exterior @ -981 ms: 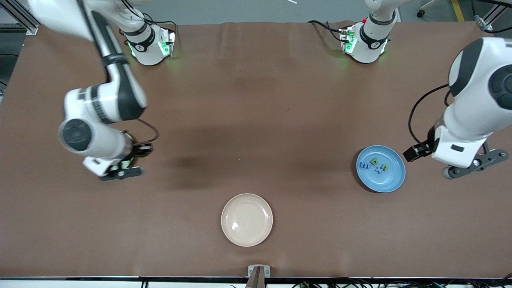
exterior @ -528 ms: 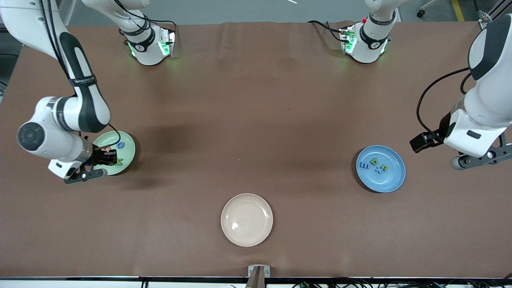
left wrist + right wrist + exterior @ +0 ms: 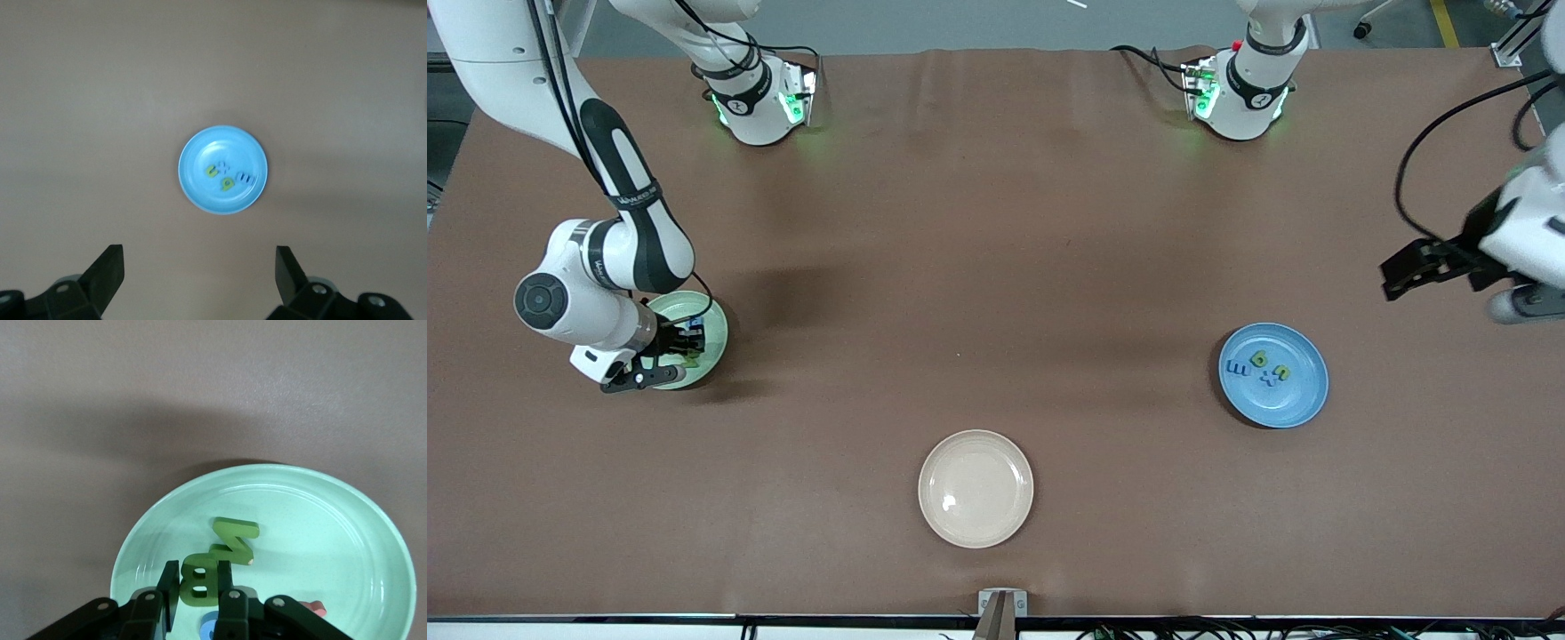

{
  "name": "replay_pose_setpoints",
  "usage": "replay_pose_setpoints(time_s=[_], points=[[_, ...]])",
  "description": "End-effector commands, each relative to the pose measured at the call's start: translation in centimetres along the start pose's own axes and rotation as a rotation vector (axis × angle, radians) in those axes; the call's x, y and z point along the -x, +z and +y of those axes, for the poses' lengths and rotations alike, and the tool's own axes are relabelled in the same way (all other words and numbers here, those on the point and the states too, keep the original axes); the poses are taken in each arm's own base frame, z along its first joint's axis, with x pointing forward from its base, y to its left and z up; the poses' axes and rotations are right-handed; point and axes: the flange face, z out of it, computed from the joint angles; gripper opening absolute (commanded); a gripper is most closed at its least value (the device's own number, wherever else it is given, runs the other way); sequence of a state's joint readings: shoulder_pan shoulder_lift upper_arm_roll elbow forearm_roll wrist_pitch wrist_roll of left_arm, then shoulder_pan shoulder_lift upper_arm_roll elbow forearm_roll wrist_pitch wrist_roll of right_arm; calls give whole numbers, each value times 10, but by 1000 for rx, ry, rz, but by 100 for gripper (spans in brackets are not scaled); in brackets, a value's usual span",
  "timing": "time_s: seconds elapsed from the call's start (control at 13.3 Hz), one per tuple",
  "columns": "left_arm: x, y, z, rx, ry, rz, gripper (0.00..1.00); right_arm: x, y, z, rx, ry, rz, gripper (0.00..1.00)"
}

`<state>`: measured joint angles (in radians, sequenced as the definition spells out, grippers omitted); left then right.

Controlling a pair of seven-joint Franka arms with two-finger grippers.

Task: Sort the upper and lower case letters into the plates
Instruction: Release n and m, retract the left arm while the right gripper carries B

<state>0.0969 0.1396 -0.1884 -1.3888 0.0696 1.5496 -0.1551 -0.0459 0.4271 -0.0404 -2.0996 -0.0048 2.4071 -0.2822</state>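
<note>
My right gripper (image 3: pixel 685 342) hangs low over the pale green plate (image 3: pixel 713 322), shut on an upright green B (image 3: pixel 199 581). In that plate (image 3: pixel 320 540) a green N (image 3: pixel 233 540) lies flat beside the B. A blue letter (image 3: pixel 210 628) and a red one (image 3: pixel 313 608) are partly hidden under the gripper (image 3: pixel 198 570). The blue plate (image 3: pixel 1285 409) holds a blue m (image 3: pixel 1237 366), a green b (image 3: pixel 1260 358), a green n (image 3: pixel 1280 372) and a blue x (image 3: pixel 1266 380). My left gripper (image 3: pixel 1414 267) is open and empty, high over the table beside the blue plate (image 3: pixel 223 143).
A cream-beige plate (image 3: pixel 987 507) with nothing in it lies near the front camera at the table's middle. The brown table (image 3: pixel 996 267) spreads bare between the plates. The arms' bases (image 3: pixel 760 102) stand along the edge farthest from the front camera.
The right arm has swung and settled with its gripper low over the pale green plate, the B still held. The left arm has lifted and drawn away from the blue plate.
</note>
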Motion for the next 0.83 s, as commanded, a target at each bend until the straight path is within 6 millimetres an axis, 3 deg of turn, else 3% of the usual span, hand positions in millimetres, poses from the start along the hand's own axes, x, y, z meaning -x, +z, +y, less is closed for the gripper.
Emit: replay_pose_setpoints(time_s=[0.0, 0.23, 0.45, 0.53, 0.6, 0.68, 0.75], points=[[43, -4, -8, 25, 19, -33, 100, 7, 8, -3, -8, 5, 20, 15], [65, -24, -18, 27, 1, -66, 100, 8, 14, -3, -11, 5, 9, 21], [69, -24, -15, 19, 26, -74, 100, 8, 17, -3, -12, 5, 3, 30], [69, -25, -12, 18, 34, -72, 100, 9, 17, -3, -14, 7, 1, 47], [70, -26, -12, 18, 35, -70, 100, 8, 17, -4, -14, 7, 1, 87], [70, -27, -11, 20, 37, -69, 100, 9, 15, -4, -16, 10, -5, 100], [70, -26, -11, 20, 37, -70, 100, 9, 8, -6, -16, 14, -7, 100]])
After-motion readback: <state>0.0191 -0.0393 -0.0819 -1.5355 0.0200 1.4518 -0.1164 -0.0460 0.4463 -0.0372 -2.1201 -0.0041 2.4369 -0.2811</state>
